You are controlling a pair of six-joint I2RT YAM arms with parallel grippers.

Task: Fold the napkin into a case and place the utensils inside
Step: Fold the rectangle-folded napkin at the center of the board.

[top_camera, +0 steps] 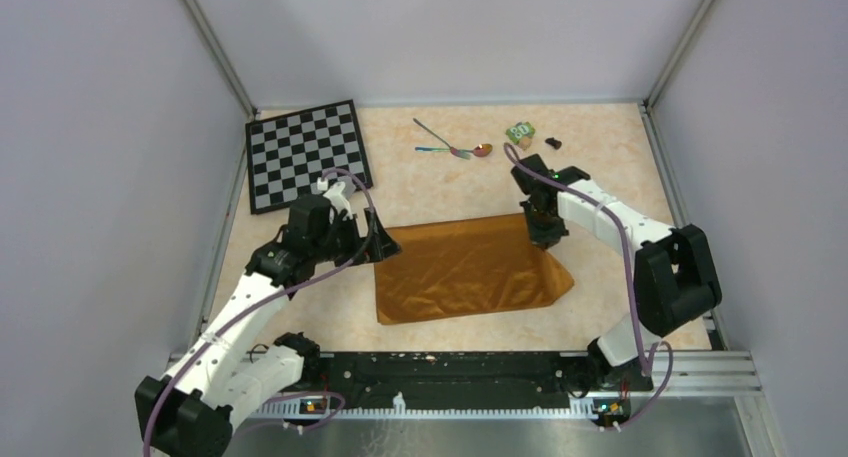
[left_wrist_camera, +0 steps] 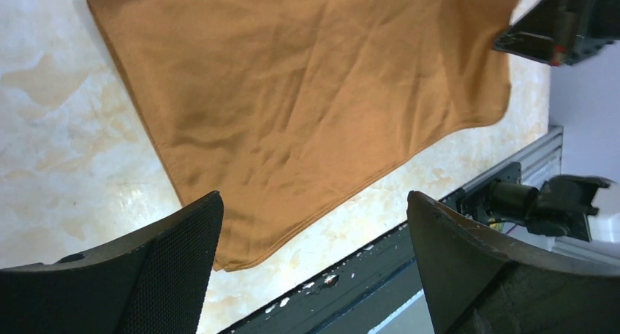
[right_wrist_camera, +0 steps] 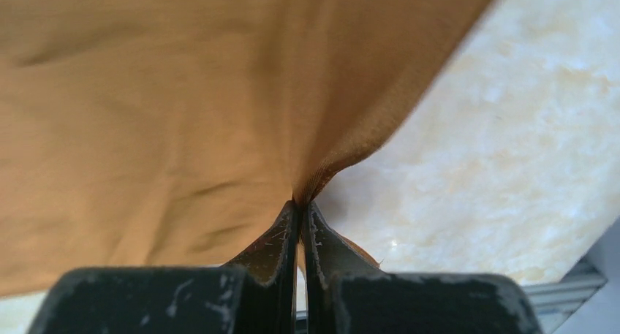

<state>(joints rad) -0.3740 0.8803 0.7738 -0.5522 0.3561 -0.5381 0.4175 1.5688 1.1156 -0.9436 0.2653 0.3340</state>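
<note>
Fingers point(right_wrist_camera: 281, 235) of the right gripper point(right_wrist_camera: 302, 202) are pressed together, a fold of the napkin point(right_wrist_camera: 146, 115) nipped between the tips; we note the cloth drawn into a small peak there. From above, that grip sits partway along the napkin's right edge. Left gripper point(left_wrist_camera: 313, 195) is spread wide, holding nothing, and hovers by the napkin's left side (the cloth is creased across its middle). Napkin lies mid-table between the two arms. Utensils point(top_camera: 462, 153) lie together at the far side of the table point(top_camera: 620, 177), well apart from the cloth, with the chessboard point(top_camera: 305, 155) to their left.
</note>
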